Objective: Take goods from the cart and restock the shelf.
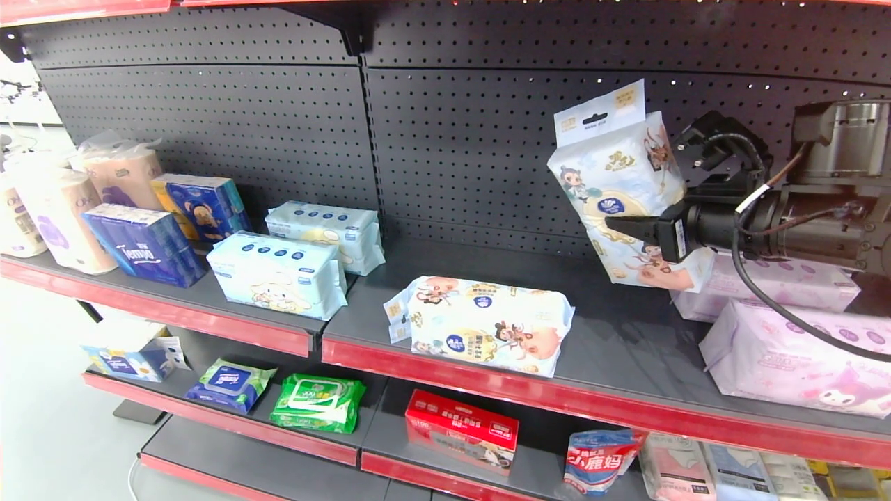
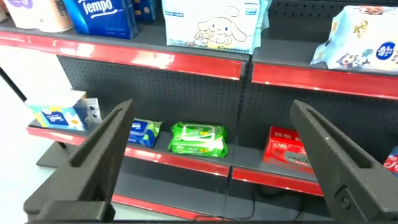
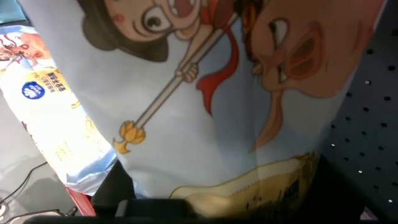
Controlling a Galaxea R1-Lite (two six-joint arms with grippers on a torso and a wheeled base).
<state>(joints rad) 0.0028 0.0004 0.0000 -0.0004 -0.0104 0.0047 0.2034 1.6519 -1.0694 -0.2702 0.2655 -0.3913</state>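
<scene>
The head camera stands close before the shelf. It looks forward and down across the top board to the lower boards, with the back panel behind.

The left wrist camera sits lower and farther back. It faces the lower boards between the spread fingers of the left gripper. With the head view it shares the green pack, the red box, the dog-print pack and the lying pack.

The right wrist camera is pressed up against the held pack in the right gripper. Its edges catch the lying pack and the back panel.
</scene>
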